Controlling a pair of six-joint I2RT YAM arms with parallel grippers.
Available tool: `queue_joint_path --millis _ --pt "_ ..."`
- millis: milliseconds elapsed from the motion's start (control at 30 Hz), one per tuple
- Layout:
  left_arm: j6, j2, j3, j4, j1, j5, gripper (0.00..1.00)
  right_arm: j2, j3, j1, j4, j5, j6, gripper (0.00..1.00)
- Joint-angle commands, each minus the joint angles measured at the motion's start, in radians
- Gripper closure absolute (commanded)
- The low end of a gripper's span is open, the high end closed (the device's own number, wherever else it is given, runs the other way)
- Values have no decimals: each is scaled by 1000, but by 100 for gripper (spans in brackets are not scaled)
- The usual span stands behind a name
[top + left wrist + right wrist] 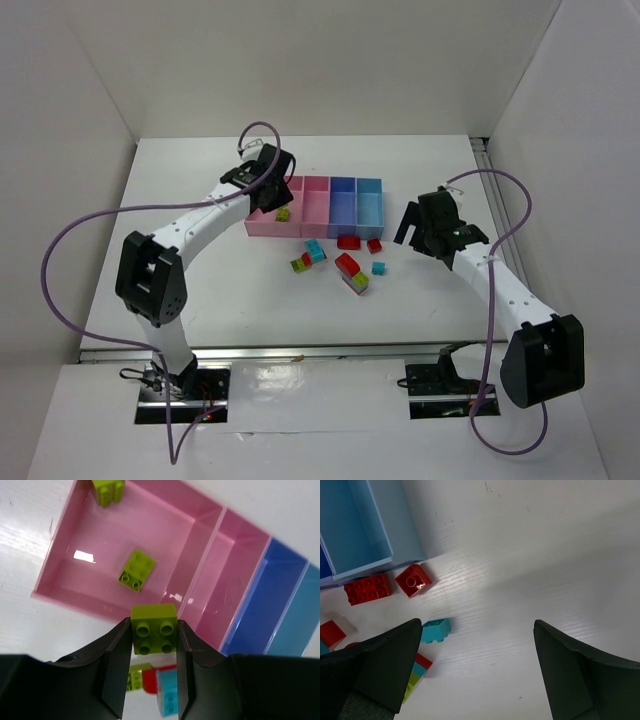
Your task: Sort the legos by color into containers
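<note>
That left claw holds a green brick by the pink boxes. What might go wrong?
The lime brick in the left gripper appears to hang over the near rim of the wide pink bin, beside its divider. Released, it might clip the rim and tumble onto the table, or land in the narrow pink bin.

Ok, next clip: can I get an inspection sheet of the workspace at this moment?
Surface: white table, no spills seen.
Job's things: four joined bins; two lime bricks in the wide pink bin, nothing seen in the other three; loose bricks in red, cyan and lime on the table in front of the bins.
Clutter: nothing seen.
Grippers: left gripper shut on a lime brick above the pink bins' near wall; right gripper open, empty, over the table.
Cables: a purple cable loops off each arm, apart from the bricks.
Surroundings: plain white walls.
</note>
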Motion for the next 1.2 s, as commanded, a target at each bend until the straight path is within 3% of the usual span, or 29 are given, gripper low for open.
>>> queue_joint_path --millis 0,67,133,233,267,433,500,600,733,967,1167 --pt "45 76 85 30 37 22 60 -16 56 5 -26 71 -10 0" --pt "68 120 122 39 47 22 56 -7 65 5 -37 82 -20 0" --pt "93 148 143 65 57 22 45 2 65 5 -37 82 -20 0" --pt "151 214 214 65 83 72 9 2 65 5 -37 82 -20 0" --pt "174 226 252 45 83 101 7 2 65 5 -28 91 -20 0" --pt "271 122 176 63 23 97 13 -7 45 5 -28 113 -20 0" --pt "294 59 67 80 -12 97 17 -7 36 5 -19 113 -9 0" --pt "309 -48 -83 128 -71 164 17 -16 3 5 1 73 0 0" --pt "222 -94 -176 128 -120 243 10 -2 -8 5 23 44 0 0" --pt "49 -61 -190 126 -215 133 5 19 12 5 33 22 0 0" --pt "33 68 -75 30 -224 94 14 8 22 5 24 31 0 0"
